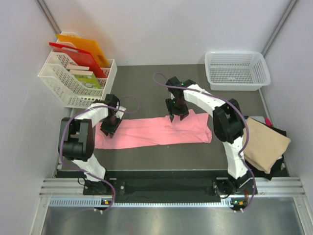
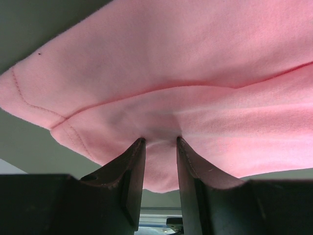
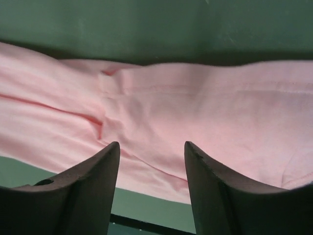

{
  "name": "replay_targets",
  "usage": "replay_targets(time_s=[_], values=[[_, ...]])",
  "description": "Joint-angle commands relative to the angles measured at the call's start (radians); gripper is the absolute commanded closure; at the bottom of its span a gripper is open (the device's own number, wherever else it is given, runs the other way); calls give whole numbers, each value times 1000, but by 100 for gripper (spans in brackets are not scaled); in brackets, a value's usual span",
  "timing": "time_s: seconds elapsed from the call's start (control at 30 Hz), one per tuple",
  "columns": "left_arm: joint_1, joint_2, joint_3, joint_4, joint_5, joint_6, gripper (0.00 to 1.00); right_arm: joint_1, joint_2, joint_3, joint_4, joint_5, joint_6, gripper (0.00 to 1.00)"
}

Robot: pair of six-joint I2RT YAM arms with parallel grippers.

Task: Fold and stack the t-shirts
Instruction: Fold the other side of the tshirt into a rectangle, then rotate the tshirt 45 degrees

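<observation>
The salmon-pink t-shirt (image 1: pixel 156 131) lies on the table folded into a long strip. My left gripper (image 1: pixel 110 125) is down on its left end. In the left wrist view its fingertips (image 2: pixel 139 145) dig into the shirt (image 2: pixel 161 68), and its jaws stand close together with no cloth pinched between them yet. My right gripper (image 1: pixel 177 116) is at the far edge of the shirt, right of the middle. In the right wrist view it (image 3: pixel 152 145) is open just over the shirt (image 3: pixel 195 112) and holds nothing. A tan-beige t-shirt (image 1: pixel 264 143) lies on dark ones (image 1: pixel 276 169) at the right.
An empty white mesh basket (image 1: pixel 237 70) stands at the back right. A white basket (image 1: pixel 73 78) with red and orange boards and packets stands at the back left. The pile on the right lies against the right arm's base.
</observation>
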State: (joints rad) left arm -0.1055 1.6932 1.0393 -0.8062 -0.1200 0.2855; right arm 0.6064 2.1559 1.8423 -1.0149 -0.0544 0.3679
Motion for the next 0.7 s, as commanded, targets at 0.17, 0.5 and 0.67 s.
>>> replay_targets(time_s=[0.17, 0.5, 0.67], values=[[1, -67, -10, 10, -18, 14, 63, -63, -301, -349, 42, 79, 84, 54], [1, -99, -87, 44, -81, 47, 63, -119, -226, -474, 122, 129, 75, 58], [1, -87, -108, 64, -107, 47, 63, -142, -159, -436, 130, 145, 51, 60]])
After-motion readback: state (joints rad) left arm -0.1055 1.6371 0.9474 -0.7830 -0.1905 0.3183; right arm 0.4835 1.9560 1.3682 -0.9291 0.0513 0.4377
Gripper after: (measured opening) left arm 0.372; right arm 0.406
